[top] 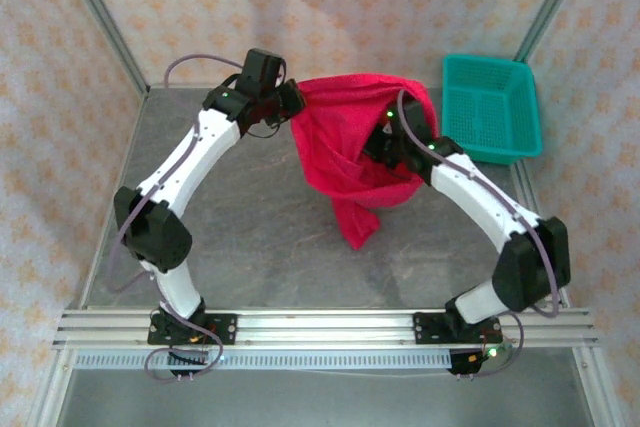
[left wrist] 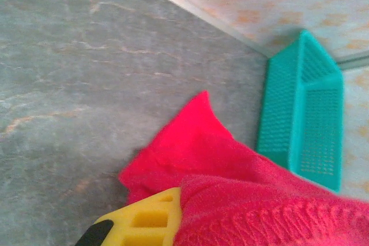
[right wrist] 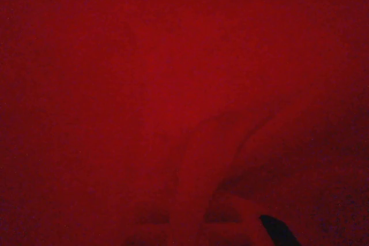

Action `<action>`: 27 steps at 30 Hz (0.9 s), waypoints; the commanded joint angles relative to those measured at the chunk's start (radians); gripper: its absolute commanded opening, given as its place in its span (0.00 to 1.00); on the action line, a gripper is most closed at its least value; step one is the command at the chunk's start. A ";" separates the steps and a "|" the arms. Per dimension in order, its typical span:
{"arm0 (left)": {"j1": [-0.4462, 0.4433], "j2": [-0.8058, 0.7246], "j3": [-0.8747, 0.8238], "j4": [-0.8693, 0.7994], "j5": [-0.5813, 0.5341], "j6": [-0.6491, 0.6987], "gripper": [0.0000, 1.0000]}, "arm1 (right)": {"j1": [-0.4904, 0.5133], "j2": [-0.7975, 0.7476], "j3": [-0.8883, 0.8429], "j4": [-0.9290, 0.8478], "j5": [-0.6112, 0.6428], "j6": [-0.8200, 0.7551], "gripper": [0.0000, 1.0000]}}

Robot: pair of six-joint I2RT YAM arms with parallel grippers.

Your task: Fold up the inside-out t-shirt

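Left gripper [top: 292,100] clamped on shirt [top: 345,142] edge, right gripper [top: 388,147] closed inside the cloth. Span runs left-right near table [top: 260,247] far edge, tail drooping toward near edge.

No lettering, label, brand mark, number or sign can be read anywhere in these views.

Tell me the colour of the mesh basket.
The basket is teal, clearest in the top external view.
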 commanded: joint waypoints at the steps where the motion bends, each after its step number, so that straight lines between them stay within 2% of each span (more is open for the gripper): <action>1: 0.069 0.108 0.015 0.009 0.019 -0.007 0.00 | -0.021 -0.069 -0.044 -0.056 -0.127 -0.008 0.00; 6: 0.122 0.307 0.106 -0.043 0.056 -0.007 0.00 | -0.020 -0.106 -0.127 -0.024 -0.223 0.036 0.00; 10: 0.123 0.368 0.061 -0.043 0.061 0.002 0.00 | -0.032 -0.169 -0.048 -0.004 -0.156 0.030 0.00; 16: 0.129 0.339 -0.102 -0.003 0.019 0.016 0.00 | -0.091 -0.122 0.287 0.030 -0.140 0.070 0.00; 21: 0.178 0.248 -0.263 0.052 0.013 0.021 0.00 | -0.154 -0.100 0.515 0.000 -0.083 0.057 0.00; 24: 0.212 0.181 -0.327 0.067 0.018 0.027 0.00 | -0.174 -0.082 0.610 -0.073 0.005 0.012 0.00; 27: 0.214 0.109 -0.365 0.068 0.018 0.035 0.00 | -0.173 -0.083 0.588 -0.103 0.114 -0.010 0.00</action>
